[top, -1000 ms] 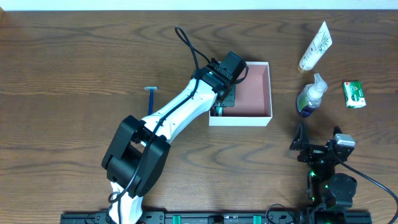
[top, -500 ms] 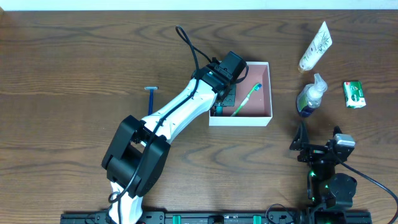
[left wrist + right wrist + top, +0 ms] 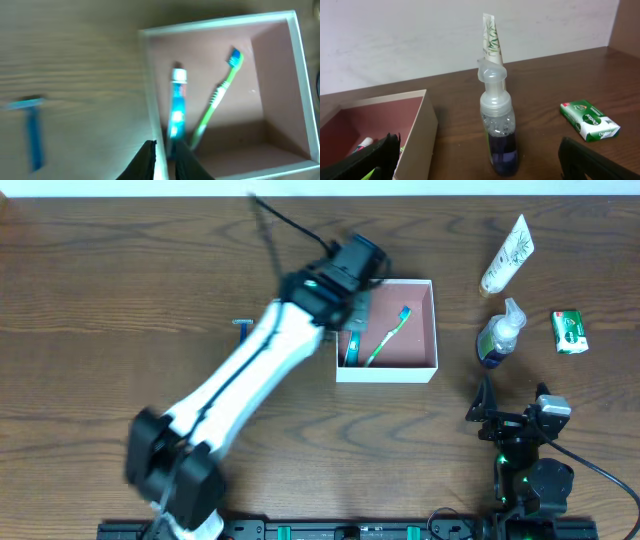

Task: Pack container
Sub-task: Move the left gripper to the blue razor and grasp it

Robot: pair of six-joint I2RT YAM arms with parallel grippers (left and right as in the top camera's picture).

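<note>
The container [image 3: 424, 330] is a white-walled square box with a pink inside, at the table's back centre. In it lie a green toothbrush [image 3: 387, 337] and a blue tube with a white cap [image 3: 350, 348]. In the left wrist view the toothbrush [image 3: 216, 100] and tube [image 3: 176, 112] lie side by side inside the container [image 3: 285, 75]. My left gripper [image 3: 166, 159] hovers above the container's left wall, its jaws a little apart and empty; in the overhead view it [image 3: 352, 318] is blurred. My right gripper [image 3: 505, 415] rests open and empty near the front right.
A blue razor [image 3: 243, 327] lies left of the container. Right of it are a foam pump bottle [image 3: 500, 332] with purple liquid, a white tube [image 3: 508, 255] and a green soap box [image 3: 570, 332]. The bottle [image 3: 497, 130] stands right before my right gripper [image 3: 485, 162].
The toothbrush dropped out of my left gripper and now lies in the container. The left arm has lifted and swung back to the left, uncovering the blue tube. The right arm has not moved.
</note>
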